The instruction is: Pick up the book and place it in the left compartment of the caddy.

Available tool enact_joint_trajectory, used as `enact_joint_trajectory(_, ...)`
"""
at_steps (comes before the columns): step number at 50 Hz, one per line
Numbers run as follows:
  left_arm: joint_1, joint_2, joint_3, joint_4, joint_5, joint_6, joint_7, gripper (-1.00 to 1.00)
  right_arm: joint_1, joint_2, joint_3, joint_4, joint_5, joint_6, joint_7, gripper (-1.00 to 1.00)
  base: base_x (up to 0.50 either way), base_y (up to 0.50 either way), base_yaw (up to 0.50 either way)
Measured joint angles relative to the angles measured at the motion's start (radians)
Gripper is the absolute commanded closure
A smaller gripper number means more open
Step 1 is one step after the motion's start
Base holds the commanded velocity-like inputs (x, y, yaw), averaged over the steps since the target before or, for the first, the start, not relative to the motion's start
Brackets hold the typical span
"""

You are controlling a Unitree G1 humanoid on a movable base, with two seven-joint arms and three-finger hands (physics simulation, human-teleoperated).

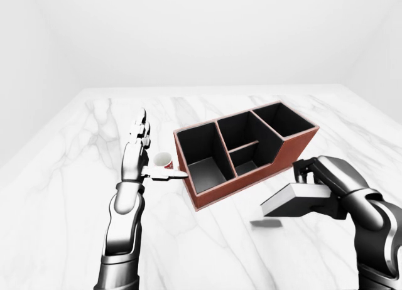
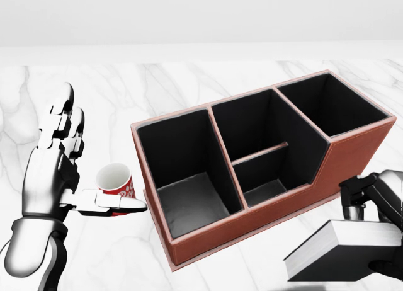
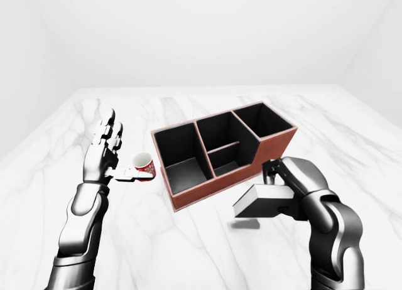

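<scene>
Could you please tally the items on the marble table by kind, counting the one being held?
Book: 1, held in the right hand
Caddy: 1
Red patterned cup: 1
Total: 3
</scene>
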State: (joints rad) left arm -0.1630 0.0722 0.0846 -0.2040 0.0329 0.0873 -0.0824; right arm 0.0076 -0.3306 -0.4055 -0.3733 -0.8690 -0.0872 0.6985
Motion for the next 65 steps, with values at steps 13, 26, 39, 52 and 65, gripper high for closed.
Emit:
enact_joint_trajectory(13,0.008,-0.003,-0.003,-0.011,0.005,0.000,0.000,-1.00,-0.147,-0.043,0.034,-0.064,0.081,0.000,0.000,1.00,0.00,0.00,0.00)
enact_joint_trajectory(26,0.011,-0.002,-0.001,-0.039,0.007,0.000,-0.001,-1.00,-0.355,-0.030,0.183,-0.011,0.057,0.000,0.000,1.00,0.00,0.00,0.00)
enact_joint_trajectory(39,0.009,0.002,0.007,-0.032,0.004,0.000,-0.003,-1.00,-0.531,0.022,0.297,0.085,0.019,0.000,0.000,1.00,0.00,0.00,0.00)
enact_joint_trajectory(52,-0.005,0.012,0.019,0.010,-0.004,0.000,-0.006,-1.00,-0.666,0.108,0.390,0.225,-0.068,0.000,-0.008,1.00,0.00,0.00,0.00)
enact_joint_trajectory(65,-0.010,0.019,0.026,0.034,-0.012,0.000,-0.006,-1.00,-0.759,0.180,0.443,0.350,-0.145,0.000,-0.049,1.00,0.00,0.00,0.00)
